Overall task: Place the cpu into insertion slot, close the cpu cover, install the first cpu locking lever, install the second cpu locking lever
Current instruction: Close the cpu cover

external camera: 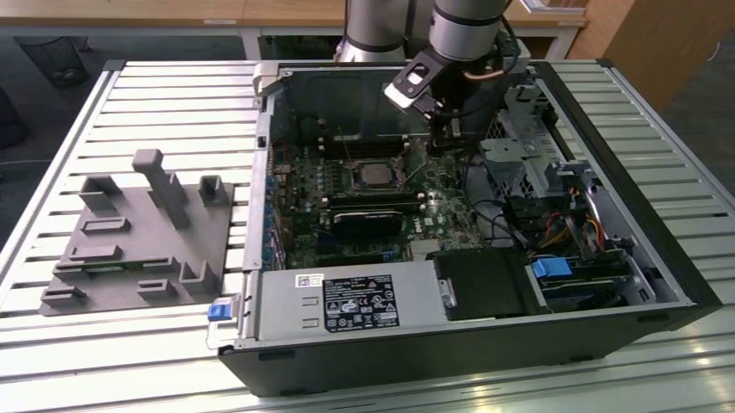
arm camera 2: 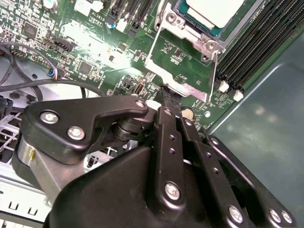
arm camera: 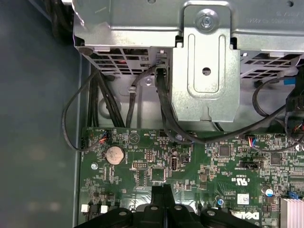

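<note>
Inside open computer case (external camera: 460, 361), holding gripper (arm camera 2: 170, 98) low, just beside insertion slot (external camera: 353, 173). Pressing fingers fully together, clasping nothing discernible. Touching fingertips to free edge of cpu cover (arm camera 2: 190, 88), standing swung open off slot. Showing cpu (arm camera 2: 213, 9) sitting in slot, on green motherboard (arm camera: 213, 166).

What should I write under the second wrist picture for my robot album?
Gripper tip meets the edge of the open cover, with the cpu seated just beyond.
</note>
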You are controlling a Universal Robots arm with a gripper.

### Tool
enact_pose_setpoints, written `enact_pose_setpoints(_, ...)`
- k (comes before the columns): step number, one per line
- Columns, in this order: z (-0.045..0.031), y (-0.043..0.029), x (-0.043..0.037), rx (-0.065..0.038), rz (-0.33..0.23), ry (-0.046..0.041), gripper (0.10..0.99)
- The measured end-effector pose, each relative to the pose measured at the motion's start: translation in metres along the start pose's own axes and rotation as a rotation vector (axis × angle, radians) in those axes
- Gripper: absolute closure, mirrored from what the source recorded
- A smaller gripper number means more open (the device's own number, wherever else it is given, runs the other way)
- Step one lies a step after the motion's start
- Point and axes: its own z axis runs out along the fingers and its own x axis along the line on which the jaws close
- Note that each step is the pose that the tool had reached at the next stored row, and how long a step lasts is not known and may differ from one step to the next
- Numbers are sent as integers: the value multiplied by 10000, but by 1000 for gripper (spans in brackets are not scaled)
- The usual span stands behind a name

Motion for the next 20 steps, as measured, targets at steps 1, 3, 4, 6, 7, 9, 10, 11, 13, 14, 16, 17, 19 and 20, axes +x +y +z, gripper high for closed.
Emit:
enact_pose_setpoints(1, 0, -2, 0, 0, -1, 0, 980)
enact_pose_setpoints(3, 0, -7, 0, 1, 0, 0, 980)
enact_pose_setpoints(4, -1, -8, 0, 1, -1, -1, 980)
enact_pose_setpoints(6, -1, -13, 0, 0, 1, -1, 980)
enact_pose_setpoints(7, -1, -17, 0, 0, 0, -1, 980)
enact_pose_setpoints(9, -1, -29, 1, 1, 0, -1, 980)
enact_pose_setpoints(10, -1, -36, 0, 0, -1, -1, 980)
enact_pose_setpoints(11, -1, -41, 1, 0, 0, 0, 980)
enact_pose_setpoints(13, -2, -53, 1, 0, -1, -1, 980)
enact_pose_setpoints(14, -2, -63, 1, 1, -2, -1, 980)
enact_pose_setpoints(16, -4, -101, 2, 0, -1, -1, 980)
enact_pose_setpoints(17, -4, -124, 2, 0, 0, 0, 980)
enact_pose_setpoints(19, -6, -178, 2, 0, -1, 0, 980)
enact_pose_setpoints(20, -7, -205, 2, 0, 0, -1, 980)
